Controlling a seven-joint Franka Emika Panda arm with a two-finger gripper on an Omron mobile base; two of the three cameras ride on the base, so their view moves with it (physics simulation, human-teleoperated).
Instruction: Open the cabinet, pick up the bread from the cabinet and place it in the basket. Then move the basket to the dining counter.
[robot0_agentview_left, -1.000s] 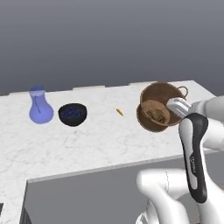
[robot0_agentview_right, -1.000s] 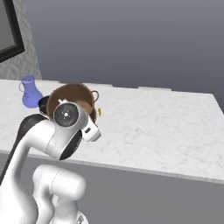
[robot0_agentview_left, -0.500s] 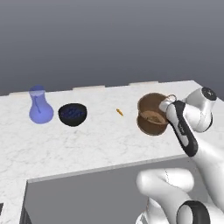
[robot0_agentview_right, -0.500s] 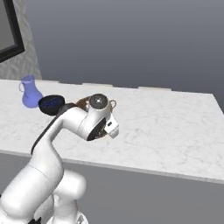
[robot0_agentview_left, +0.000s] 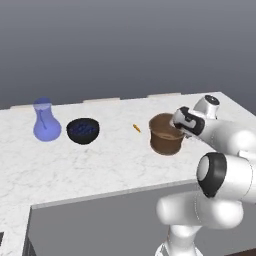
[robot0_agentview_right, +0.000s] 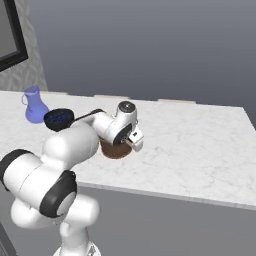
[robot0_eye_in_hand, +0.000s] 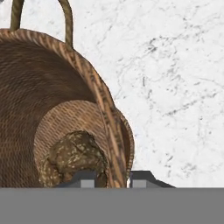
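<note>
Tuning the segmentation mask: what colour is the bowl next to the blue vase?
Black bowl with a speckled blue inside, clearest in the left base view.

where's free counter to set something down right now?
Widest bare stretch: the dining counter right of the basket, out to its far end. Also the front strip along the near edge, before the black bowl and blue vase. Crowded: the back left row, and the basket, where the gripper grips the wall.

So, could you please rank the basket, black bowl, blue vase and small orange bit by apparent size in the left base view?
1. basket
2. blue vase and black bowl: too alike to rank
3. orange bit
</note>
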